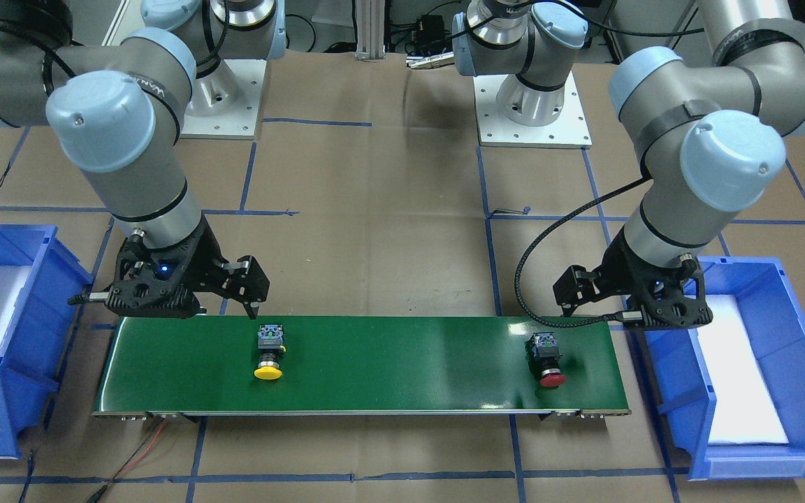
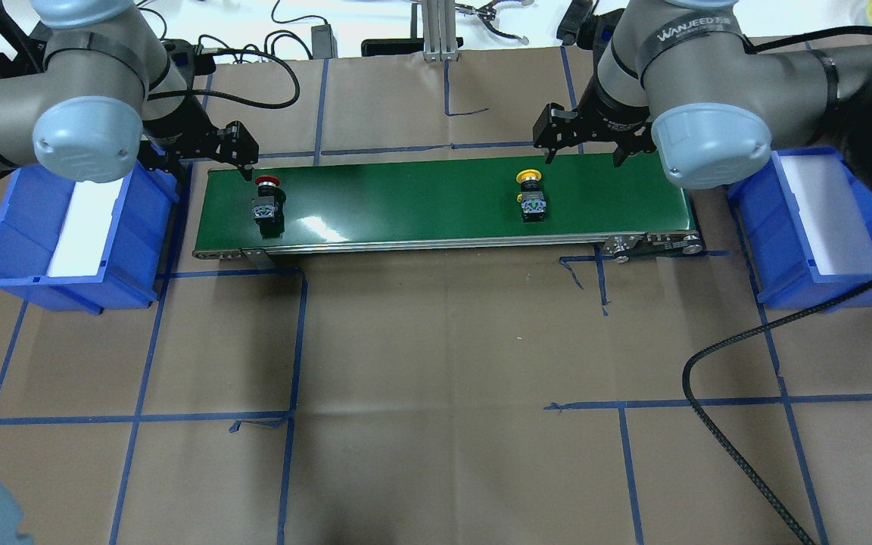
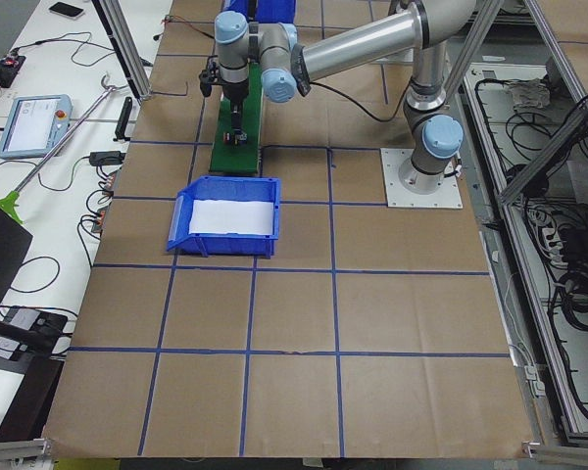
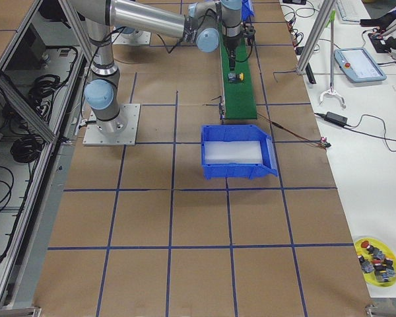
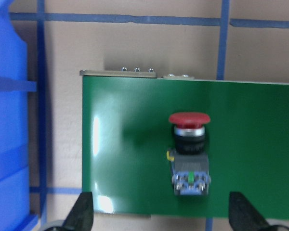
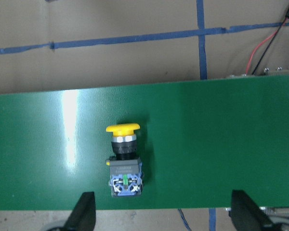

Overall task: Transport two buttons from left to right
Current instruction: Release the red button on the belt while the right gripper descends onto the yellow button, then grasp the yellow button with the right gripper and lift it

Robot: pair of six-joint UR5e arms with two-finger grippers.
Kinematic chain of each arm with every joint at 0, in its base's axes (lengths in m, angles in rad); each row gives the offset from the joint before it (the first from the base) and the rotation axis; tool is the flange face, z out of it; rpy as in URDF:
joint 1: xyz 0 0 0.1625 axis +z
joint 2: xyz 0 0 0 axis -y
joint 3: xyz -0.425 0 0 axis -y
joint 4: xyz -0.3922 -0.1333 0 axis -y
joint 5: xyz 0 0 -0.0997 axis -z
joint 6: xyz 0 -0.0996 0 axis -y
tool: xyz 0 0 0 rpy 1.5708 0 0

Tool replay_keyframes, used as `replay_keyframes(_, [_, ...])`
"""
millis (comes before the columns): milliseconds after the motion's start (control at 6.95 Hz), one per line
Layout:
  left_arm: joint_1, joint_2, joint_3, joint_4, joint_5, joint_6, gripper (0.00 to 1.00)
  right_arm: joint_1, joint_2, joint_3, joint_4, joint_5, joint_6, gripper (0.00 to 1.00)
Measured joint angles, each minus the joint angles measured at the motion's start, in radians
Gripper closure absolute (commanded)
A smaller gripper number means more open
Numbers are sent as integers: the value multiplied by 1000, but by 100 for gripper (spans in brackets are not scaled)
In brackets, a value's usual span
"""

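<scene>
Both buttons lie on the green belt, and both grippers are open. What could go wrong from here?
The red mushroom-cap push button lies on its side near the end of the green conveyor belt; a nudge from the open left gripper might roll it off.
The yellow mushroom-cap push button sits left of centre under the open right gripper in the wrist view, so a straight descent could grip it unevenly.

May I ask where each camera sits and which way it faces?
Front-facing: across the table, facing the robot; left hand at right, right hand at left.
Overhead: behind the robot, looking forward and down; both arms.
Exterior left: table's left end; left arm nearest.
Exterior right: table's right end; right arm nearest.
Left wrist: down on the red button; fingertips show.
Right wrist: down on the yellow button; fingertips show.
Shared: the first two show both buttons on the belt.
</scene>
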Motion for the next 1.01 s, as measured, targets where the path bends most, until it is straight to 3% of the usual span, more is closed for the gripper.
replay_keyframes(432, [-15, 129, 20, -206, -12, -16, 0, 1, 67, 17, -56, -7, 12, 0])
replay_keyframes(864, [-42, 187, 30, -278, -12, -49, 0, 3, 132, 26, -54, -30, 10, 0])
replay_keyframes(1008, [-51, 188, 44, -289, -10, -55, 0, 3, 149, 29, -56, -47, 9, 19])
